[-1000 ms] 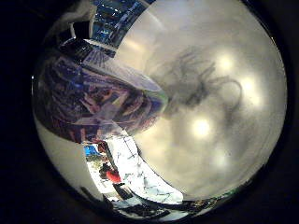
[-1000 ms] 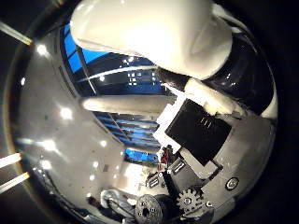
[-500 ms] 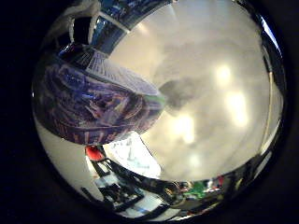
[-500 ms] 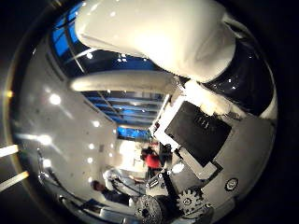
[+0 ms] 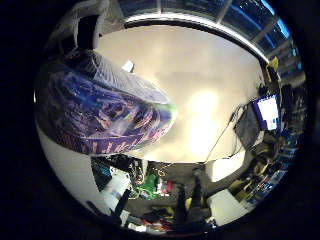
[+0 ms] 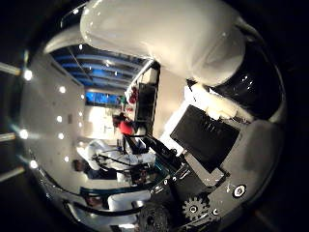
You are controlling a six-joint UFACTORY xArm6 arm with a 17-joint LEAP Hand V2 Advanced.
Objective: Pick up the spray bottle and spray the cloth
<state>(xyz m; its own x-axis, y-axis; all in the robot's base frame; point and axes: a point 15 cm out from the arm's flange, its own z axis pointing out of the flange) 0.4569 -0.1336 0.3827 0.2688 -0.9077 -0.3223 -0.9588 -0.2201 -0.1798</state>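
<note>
**The bottle sits right against the palm**

From the little finger side, we see a big rounded thing [image 5: 100,117] very close to the palm; it has purple and blue patterns on it and a shiny clear skin over it; we think it is the spray bottle, but we cannot be sure; it fills a large part of this view. Behind it lies a pale, smooth surface [image 5: 200,90] with bright patches of light on it. Far off we see a lit screen [image 5: 267,111] and a messy room with boxes and green things. We cannot find the cloth in this view.

From the thumb side, we see the hand [image 6: 193,111]; a big white rounded part [image 6: 164,36] reaches across the view; beside it sit a black shiny part [image 6: 248,84], a flat black block [image 6: 207,137] and a small gear [image 6: 194,209]. Past them we see a room with small lamps in a row and blue windows [image 6: 104,65]. We cannot tell here if the fingers are curled or straight, or if they hold the bottle; the cloth does not show here either.
</note>
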